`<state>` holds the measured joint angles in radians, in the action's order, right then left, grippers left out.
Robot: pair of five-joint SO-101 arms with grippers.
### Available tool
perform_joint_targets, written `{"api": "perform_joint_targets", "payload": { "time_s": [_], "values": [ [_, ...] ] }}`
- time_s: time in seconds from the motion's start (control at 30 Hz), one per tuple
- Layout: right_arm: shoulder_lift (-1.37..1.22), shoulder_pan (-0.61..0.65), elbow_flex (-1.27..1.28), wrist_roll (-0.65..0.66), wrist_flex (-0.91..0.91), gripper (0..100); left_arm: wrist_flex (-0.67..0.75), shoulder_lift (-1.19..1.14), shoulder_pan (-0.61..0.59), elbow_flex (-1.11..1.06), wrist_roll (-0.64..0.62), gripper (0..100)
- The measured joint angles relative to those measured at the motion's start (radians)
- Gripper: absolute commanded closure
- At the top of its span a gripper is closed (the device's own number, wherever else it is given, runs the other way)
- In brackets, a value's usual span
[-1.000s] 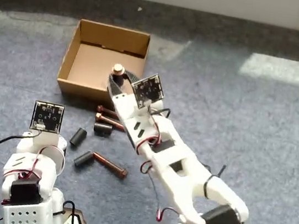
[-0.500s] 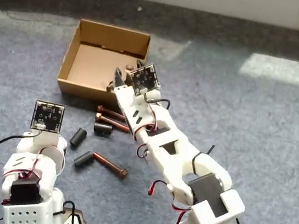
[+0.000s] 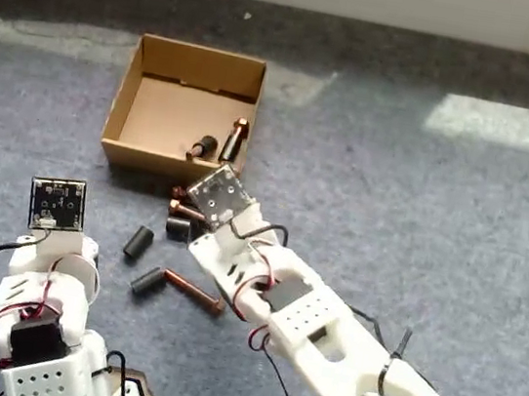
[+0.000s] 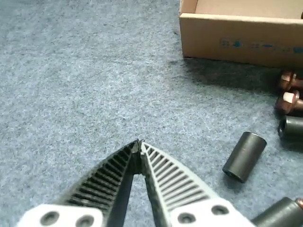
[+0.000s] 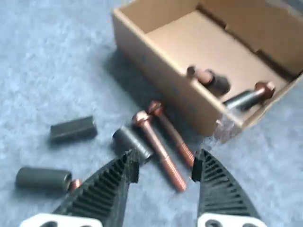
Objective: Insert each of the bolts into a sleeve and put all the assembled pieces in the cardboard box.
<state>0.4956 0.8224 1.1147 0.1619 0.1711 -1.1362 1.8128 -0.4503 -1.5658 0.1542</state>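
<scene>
The box (image 3: 188, 51) stands open on the grey surface (image 3: 418, 229). 2 assembled pieces (image 3: 203, 146) lie inside it, close together near the front-right corner. The right piece (image 3: 234, 141) lies along the right wall with its copper head toward the back.

Just outside the box's front wall, 2 loose bolts (image 5: 173, 135) lie side by side, roughly parallel to that wall. A sleeve (image 5: 130, 139) lies on its side just beside the nearer of them. A 2nd sleeve (image 3: 139, 242) lies alone to the left, apart from the rest. A 3rd sleeve (image 3: 148, 281) lies nearer the arms. A bolt (image 3: 197, 294) lies in line with it, shaft meeting one end and head pointing away. I cannot tell how far in the shaft goes.

The right pincer (image 5: 164, 163) hangs over the loose bolts with its jaws wide and nothing held. In the right wrist view both shafts run through the gap between its tips.

The left pincer (image 4: 139, 149) hovers over the surface, in front of the box's front-left corner and a little to its left. Its jaws are pressed tip to tip on nothing. The 2nd sleeve lies near it, off to one side. The left arm (image 3: 48, 266) stands folded at the front-left.
</scene>
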Motion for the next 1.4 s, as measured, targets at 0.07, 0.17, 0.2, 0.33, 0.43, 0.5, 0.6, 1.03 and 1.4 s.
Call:
{"api": "perform_joint_targets", "payload": {
  "time_s": [0.07, 0.17, 0.2, 0.33, 0.43, 0.5, 0.6, 1.03, 1.4],
  "values": [
    [0.02, 0.018, -0.008, -0.048, 0.133, 83.8, 0.003, 0.0, -0.006, 0.0, 0.0, 98],
    [0.017, 0.035, -0.064, -0.074, 0.282, 83.8, 0.003, 0.0, -0.006, 0.0, 0.0, 98],
    [0.005, 0.038, -0.095, -0.074, 0.319, 83.8, 0.003, 0.0, -0.006, 0.0, 0.0, 98],
    [-0.12, 0.048, -0.265, -0.037, 0.428, 83.8, 0.003, 0.0, -0.006, 0.0, 0.0, 98],
    [-0.258, 0.068, -0.422, 0.014, 0.525, 83.8, 0.003, 0.0, -0.006, 0.0, 0.0, 98],
    [-0.351, 0.08, -0.526, 0.052, 0.598, 83.8, 0.003, 0.0, -0.006, 0.0, 0.0, 98],
    [-0.486, 0.091, -0.677, 0.109, 0.678, 83.8, 0.003, 0.0, -0.006, 0.0, 0.0, 98],
    [-0.848, 0.098, -1.019, 0.173, 0.746, 83.9, 0.003, 0.0, -0.006, 0.0, 0.0, 98],
    [-0.879, 0.112, -1.037, 0.175, 0.747, 91.3, 0.003, 0.0, -0.005, 0.0, 0.0, 98]
  ]
}}
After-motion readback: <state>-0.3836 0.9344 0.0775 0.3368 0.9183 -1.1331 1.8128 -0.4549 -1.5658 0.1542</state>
